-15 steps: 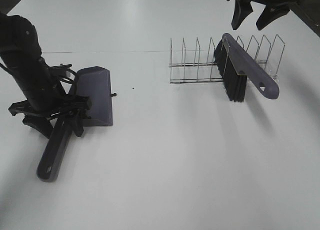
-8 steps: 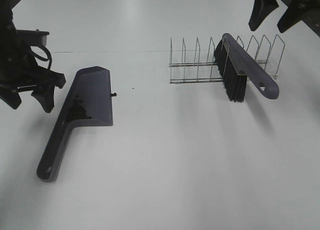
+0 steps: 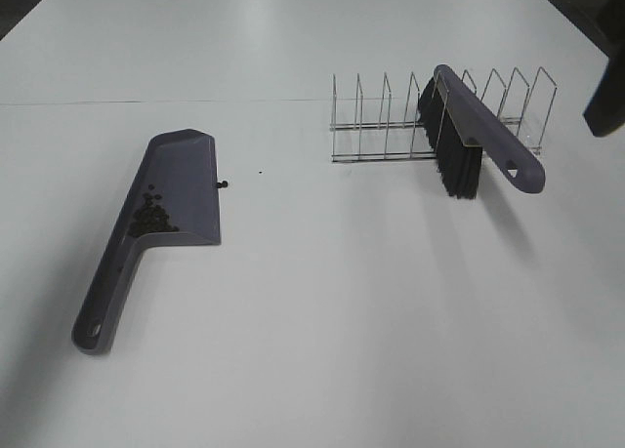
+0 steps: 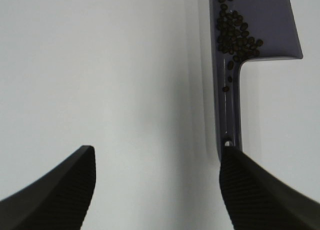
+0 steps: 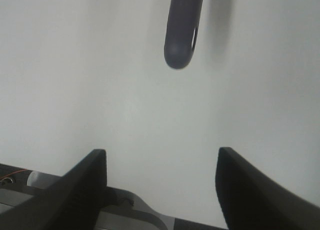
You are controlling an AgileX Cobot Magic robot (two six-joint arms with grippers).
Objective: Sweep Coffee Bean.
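The purple-grey dustpan [image 3: 176, 189] lies flat on the white table at the left, handle toward the front. A heap of coffee beans [image 3: 148, 219] sits in its front left part and also shows in the left wrist view [image 4: 235, 34]. One stray bean [image 3: 224, 184] lies just right of the pan. The brush [image 3: 483, 136] leans in the wire rack [image 3: 391, 126]. My left gripper [image 4: 157, 190] is open and empty. My right gripper [image 5: 162, 190] is open and empty.
A dark part of the right arm [image 3: 607, 101] shows at the right edge of the exterior view. The left arm is out of that view. The table's edge [image 5: 125, 202] lies close below the right gripper. A tiny speck [image 3: 260, 172] lies right of the stray bean.
Both arms have pulled back, the left to the left out of the exterior view and the right to its right edge. The dustpan, beans and brush have not moved.
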